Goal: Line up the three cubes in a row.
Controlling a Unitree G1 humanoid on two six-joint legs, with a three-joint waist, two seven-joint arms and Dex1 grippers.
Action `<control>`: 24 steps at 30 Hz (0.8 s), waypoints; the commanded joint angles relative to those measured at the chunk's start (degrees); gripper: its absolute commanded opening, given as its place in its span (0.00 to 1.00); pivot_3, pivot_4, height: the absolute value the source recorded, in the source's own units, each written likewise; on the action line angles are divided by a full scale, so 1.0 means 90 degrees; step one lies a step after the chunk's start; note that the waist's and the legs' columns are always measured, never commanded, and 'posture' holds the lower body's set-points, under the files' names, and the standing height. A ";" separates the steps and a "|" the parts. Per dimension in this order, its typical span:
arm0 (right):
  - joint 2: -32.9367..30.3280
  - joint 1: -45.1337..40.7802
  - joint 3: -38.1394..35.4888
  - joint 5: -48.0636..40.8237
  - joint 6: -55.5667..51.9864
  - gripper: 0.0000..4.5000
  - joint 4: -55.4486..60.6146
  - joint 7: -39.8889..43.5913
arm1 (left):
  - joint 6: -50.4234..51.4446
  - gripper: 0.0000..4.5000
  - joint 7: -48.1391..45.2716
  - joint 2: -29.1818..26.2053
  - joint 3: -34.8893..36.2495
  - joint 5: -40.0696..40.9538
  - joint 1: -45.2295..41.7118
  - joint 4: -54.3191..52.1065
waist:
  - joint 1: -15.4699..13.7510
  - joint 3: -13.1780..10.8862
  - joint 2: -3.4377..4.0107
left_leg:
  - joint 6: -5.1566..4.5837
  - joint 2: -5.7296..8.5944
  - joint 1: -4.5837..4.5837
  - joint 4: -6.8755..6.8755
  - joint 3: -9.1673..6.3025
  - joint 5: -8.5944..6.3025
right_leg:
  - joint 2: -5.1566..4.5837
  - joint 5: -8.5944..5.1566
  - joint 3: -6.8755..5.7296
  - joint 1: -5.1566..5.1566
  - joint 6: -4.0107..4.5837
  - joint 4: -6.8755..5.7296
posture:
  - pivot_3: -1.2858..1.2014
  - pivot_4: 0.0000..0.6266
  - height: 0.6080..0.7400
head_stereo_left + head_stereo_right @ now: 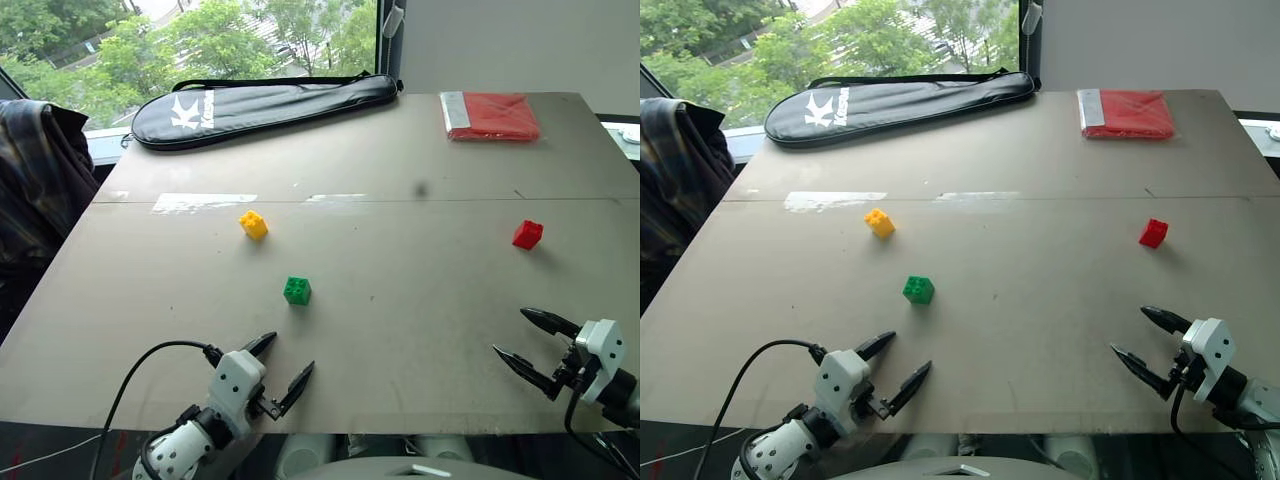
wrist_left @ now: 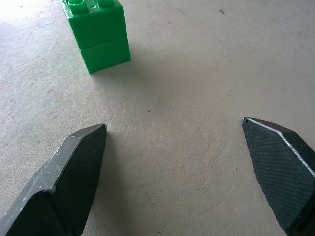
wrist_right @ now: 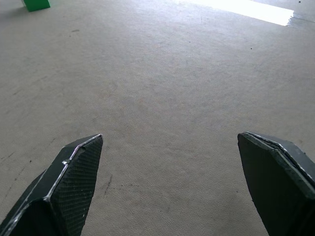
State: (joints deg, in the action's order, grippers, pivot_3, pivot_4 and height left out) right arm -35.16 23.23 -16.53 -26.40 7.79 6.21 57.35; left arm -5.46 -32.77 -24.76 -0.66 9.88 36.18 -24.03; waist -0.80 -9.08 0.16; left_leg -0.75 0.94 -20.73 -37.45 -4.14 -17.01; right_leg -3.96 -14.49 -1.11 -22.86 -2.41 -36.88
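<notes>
Three small studded cubes lie apart on the grey table. The yellow cube is at mid left, the green cube a little nearer and to its right, and the red cube far off at the right. My left gripper hovers open at the near edge, just short of the green cube, with nothing between its fingers. Open and empty too, my right gripper hangs at the near right, well short of the red cube.
A black racket bag lies along the table's far left edge. A flat red folded packet sits at the far right corner. A dark plaid garment hangs beside the table on the left. A cable trails from my left arm.
</notes>
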 commanded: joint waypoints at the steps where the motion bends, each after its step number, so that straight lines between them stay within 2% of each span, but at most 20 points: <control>1: 0.0112 0.0070 0.0001 -0.0017 0.0162 1.00 0.0054 0.0072 | 0.0133 0.99 -0.0086 -0.0006 -0.0068 0.0078 0.0152 0.0247 | 0.0000 0.0000 0.0000 | 0.0000 0.0000 0.0001 0.0000 0.0000 0.0000 | 0.0000 0.0000 0.0000 0.0000 0.0000 -0.0001 | 0.52 0.24 0.70; 9: 0.0296 0.0535 0.0063 0.0049 0.0350 1.00 0.0113 0.0169 | 0.0198 0.99 -0.0156 -0.0054 -0.0018 0.0239 0.0189 0.0064 | 0.0000 0.0004 0.0000 | 0.0000 0.0000 0.0002 -0.0003 0.0003 0.0000 | 0.0000 0.0001 0.0006 0.0000 0.0003 -0.0007 | 0.52 0.24 0.70; 24: 0.0408 0.0751 0.0077 0.0038 0.0303 1.00 0.0376 -0.0003 | 0.0668 0.99 -0.0252 -0.0181 0.0014 0.0375 0.0105 -0.0335 | -0.0001 0.0003 -0.0001 | 0.0000 -0.0001 0.0006 -0.0009 0.0008 0.0000 | 0.0003 0.0000 0.0014 0.0022 0.0000 -0.0016 | 0.52 0.24 0.70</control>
State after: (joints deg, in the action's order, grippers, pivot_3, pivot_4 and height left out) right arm -31.66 29.89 -15.43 -25.57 10.14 8.01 57.64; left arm -0.38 -34.02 -25.77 0.08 12.74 36.00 -26.64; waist -0.81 -9.06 0.15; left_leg -0.76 0.93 -20.68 -37.54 -4.06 -17.01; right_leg -3.94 -14.50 -0.99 -22.66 -2.41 -37.03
